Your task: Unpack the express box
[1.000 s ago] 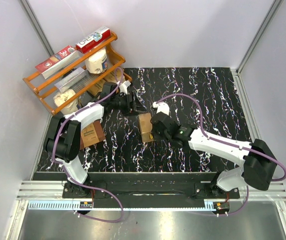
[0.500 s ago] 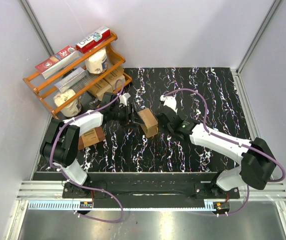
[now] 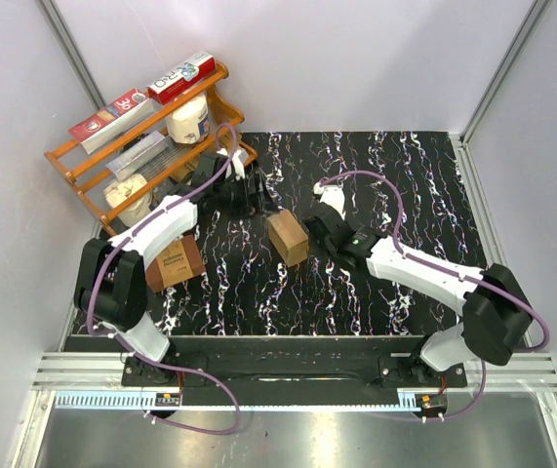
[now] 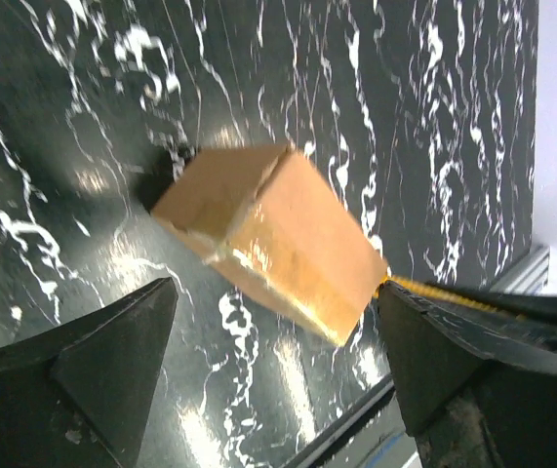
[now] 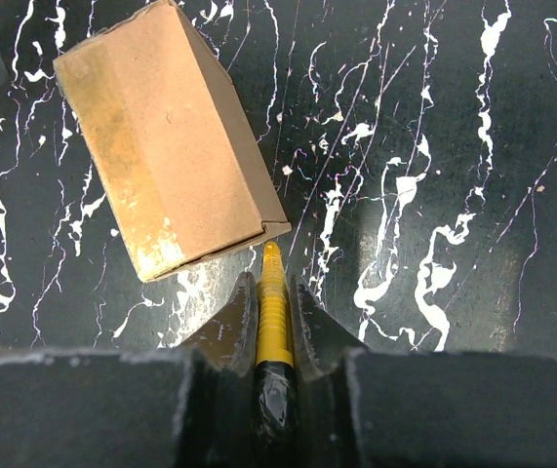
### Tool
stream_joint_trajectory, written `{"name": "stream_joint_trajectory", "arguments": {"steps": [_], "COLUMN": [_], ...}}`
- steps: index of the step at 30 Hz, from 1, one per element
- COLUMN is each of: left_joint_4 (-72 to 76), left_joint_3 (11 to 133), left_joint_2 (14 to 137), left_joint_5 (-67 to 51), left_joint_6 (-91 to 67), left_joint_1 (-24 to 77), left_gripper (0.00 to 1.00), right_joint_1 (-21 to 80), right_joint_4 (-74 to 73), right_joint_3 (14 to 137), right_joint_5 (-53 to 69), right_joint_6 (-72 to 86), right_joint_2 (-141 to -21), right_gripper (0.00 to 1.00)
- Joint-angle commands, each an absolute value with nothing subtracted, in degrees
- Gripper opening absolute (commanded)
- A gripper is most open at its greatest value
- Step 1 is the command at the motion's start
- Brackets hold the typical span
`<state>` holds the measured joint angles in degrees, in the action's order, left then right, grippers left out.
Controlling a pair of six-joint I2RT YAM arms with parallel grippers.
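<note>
The table [image 3: 405, 175] has a black top veined with white, like marble. White walls [image 3: 356, 58] close it in on the left, right and far sides, with metal posts in the far corners. A wooden rack [image 3: 151, 136] stands tilted in the far left corner, stacked with cartons and tubs. A reddish-brown box [image 3: 176, 261] with a label sits at the near left, beside the left arm.

The express box [image 3: 288, 239] lies on the table near the middle, between the two grippers and apart from the rack and the other box. It is plain light-brown card, longer than it is wide. In the top view its long axis runs mostly far to near, with the near end swung a little to the right. A shiny strip runs lengthwise along one long edge.

The left gripper [image 3: 258, 205] hangs just to the far left of the box with its fingers spread wide and nothing between them. Its own camera shows the box lying beyond the gap.

The right gripper [image 3: 312, 234] is just right of the box, its fingers pinched narrow on a thin yellow tool [image 5: 271, 292]. The tool's tip points at the box's lower corner edge. Whether it touches the card cannot be told.
</note>
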<state>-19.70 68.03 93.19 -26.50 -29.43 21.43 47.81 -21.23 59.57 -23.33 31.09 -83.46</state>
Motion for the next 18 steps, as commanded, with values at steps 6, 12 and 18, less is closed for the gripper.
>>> {"name": "stream_joint_trajectory", "arguments": {"steps": [6, 12, 18], "left_joint_4": [-12.31, -9.67, -8.95], "left_joint_3": [72.34, 71.11, 68.91], "left_joint_2": [101.07, 103.79, 103.36], "left_joint_5": [-27.94, -32.68, -33.94], "left_joint_6": [-27.27, -24.61, -26.55], "left_joint_1": [21.62, 21.62, 21.53], "left_gripper": [0.89, 0.88, 0.75], "right_joint_1": [46.94, 46.58, 45.62], "right_joint_4": [-17.76, -17.14, -16.7], "right_joint_3": [61.17, 61.87, 62.49], "right_joint_5": [-24.0, -23.38, -23.2], "right_joint_6": [32.7, 32.61, 32.69], "right_joint_2": [-85.08, -86.31, -87.19], "right_gripper": [0.0, 0.0, 0.0]}}
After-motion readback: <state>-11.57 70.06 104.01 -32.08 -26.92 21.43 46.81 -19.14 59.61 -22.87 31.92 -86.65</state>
